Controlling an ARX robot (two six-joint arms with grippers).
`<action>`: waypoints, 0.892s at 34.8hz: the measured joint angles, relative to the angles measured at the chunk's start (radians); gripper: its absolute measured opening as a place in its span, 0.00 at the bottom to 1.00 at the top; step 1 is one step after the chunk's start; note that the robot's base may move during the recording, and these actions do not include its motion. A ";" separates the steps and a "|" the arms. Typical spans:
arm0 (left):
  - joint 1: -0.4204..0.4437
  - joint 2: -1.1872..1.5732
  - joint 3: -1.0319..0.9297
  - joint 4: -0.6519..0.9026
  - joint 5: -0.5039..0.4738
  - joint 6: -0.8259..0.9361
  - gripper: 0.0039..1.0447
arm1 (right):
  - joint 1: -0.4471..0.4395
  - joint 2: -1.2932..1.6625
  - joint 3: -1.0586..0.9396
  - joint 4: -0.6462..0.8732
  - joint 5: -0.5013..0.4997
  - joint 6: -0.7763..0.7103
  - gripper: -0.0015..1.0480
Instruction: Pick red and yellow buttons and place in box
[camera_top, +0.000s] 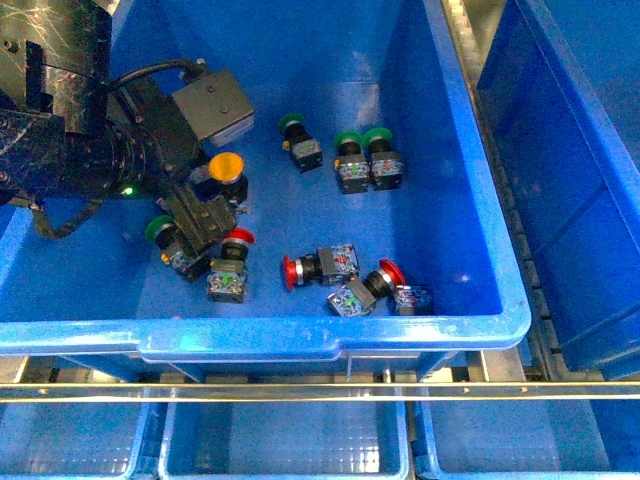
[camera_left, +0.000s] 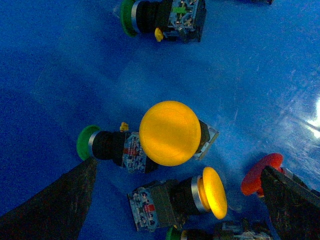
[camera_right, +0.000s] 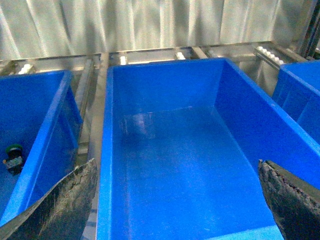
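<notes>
ok so the left fingers (camera_left: 55, 205) are being held wide apart, nothing being gripped, and the upright yellow button (camera_left: 170, 133) is being framed right between them, lower down. A second yellow button (camera_left: 212, 192) is being seen on its side just beside that upright one, and a green-capped button (camera_left: 87, 142) is lying just beside it on the other side. A red button (camera_left: 260, 172) is being half hidden by one fingertip, near the upright yellow. All of this is being kept in the tote (camera_top: 470, 200) that the left arm is reaching into. The box (camera_right: 165, 65) is sitting well apart from the upright yellow, next tote over. The right fingers (camera_right: 292, 200) are being held wide above the box, nothing in them.
</notes>
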 joint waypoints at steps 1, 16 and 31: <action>0.000 0.005 0.003 0.004 0.000 -0.001 0.93 | 0.000 0.000 0.000 0.000 0.000 0.000 0.93; 0.002 0.098 0.108 0.005 0.010 -0.051 0.93 | 0.000 0.000 0.000 0.000 0.000 0.000 0.93; 0.003 0.143 0.173 -0.011 0.033 -0.086 0.93 | 0.000 0.000 0.000 0.000 0.000 0.000 0.93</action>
